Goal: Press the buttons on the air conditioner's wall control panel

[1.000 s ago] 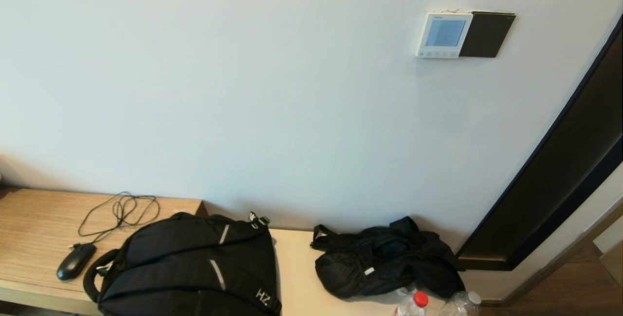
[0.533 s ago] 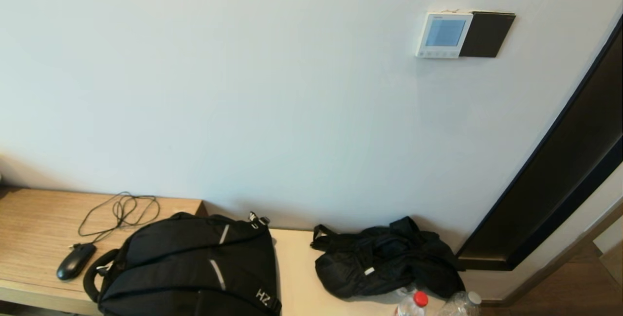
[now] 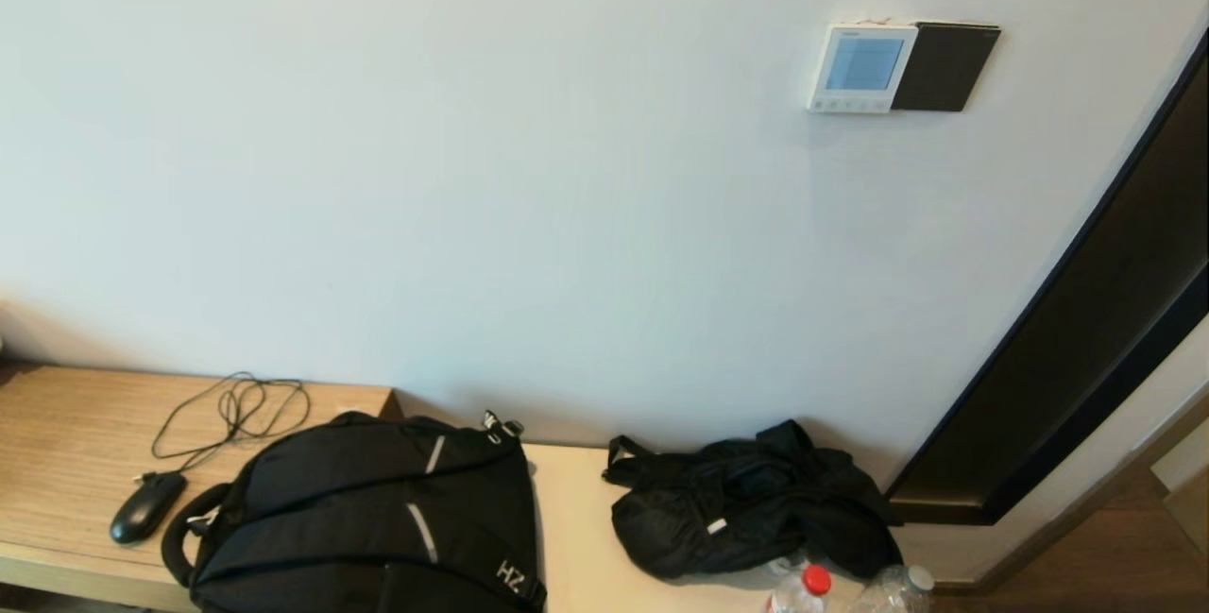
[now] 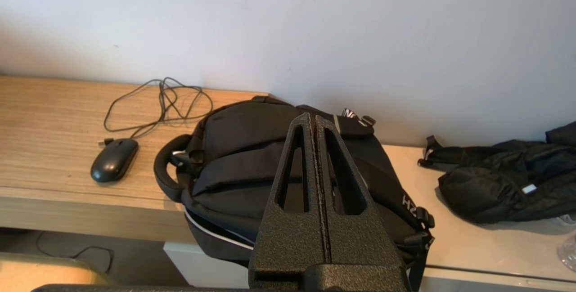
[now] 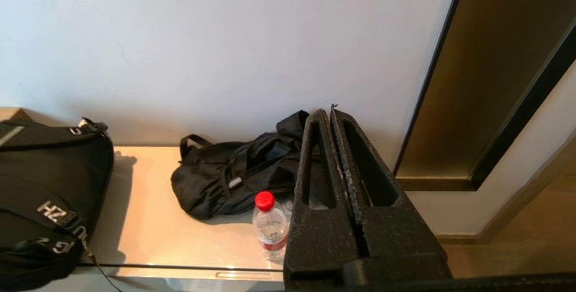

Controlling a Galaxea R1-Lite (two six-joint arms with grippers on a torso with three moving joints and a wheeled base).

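The white control panel point(image 3: 859, 67) hangs high on the wall at the right, with a pale blue screen and a row of tiny buttons point(image 3: 848, 105) along its bottom edge. Neither arm shows in the head view. My left gripper point(image 4: 312, 119) is shut and empty, low in front of the bench over the black backpack. My right gripper point(image 5: 327, 113) is shut and empty, low near the small black bag and the bottle. Both are far below the panel, which does not show in either wrist view.
A plain black square plate point(image 3: 945, 67) adjoins the panel's right side. On the bench: a black backpack point(image 3: 368, 509), a small black bag point(image 3: 746, 500), a mouse point(image 3: 146, 506) with cable, a red-capped bottle point(image 3: 803, 592), a second bottle point(image 3: 897, 589). A dark door frame point(image 3: 1086, 330) runs along the right.
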